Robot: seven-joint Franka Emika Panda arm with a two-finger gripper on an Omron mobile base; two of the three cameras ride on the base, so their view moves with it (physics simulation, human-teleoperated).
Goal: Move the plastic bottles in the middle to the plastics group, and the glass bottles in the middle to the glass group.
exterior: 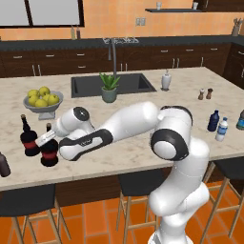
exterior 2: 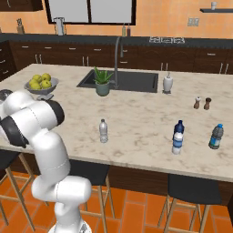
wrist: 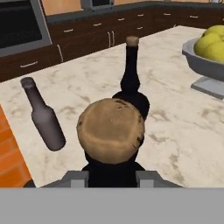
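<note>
My gripper (exterior: 47,138) is shut on the thin neck of a black glass bottle (exterior: 49,153) with a red band, at the counter's left end. In the hand view my gripper (wrist: 111,178) flanks that glass bottle (wrist: 110,130), whose cork top fills the centre. Its black twin (exterior: 29,138) (wrist: 131,81) stands close behind it, and a stubby dark-brown bottle (exterior: 4,165) (wrist: 45,120) stands beside them. A plain clear plastic bottle (exterior 2: 103,131) stands mid-counter. Far right stand a dark-blue bottle (exterior: 213,120) (exterior 2: 179,126), a blue-labelled clear bottle (exterior: 221,129) (exterior 2: 177,144) and a teal bottle (exterior 2: 216,137).
A grey fruit bowl (exterior: 43,107) (wrist: 204,63) with yellow-green fruit sits just behind the glass bottles. A sink (exterior: 112,84), potted plant (exterior: 109,88), soap dispenser (exterior: 166,80) and two shakers (exterior: 205,94) sit farther back. Stools stand under the counter's front edge.
</note>
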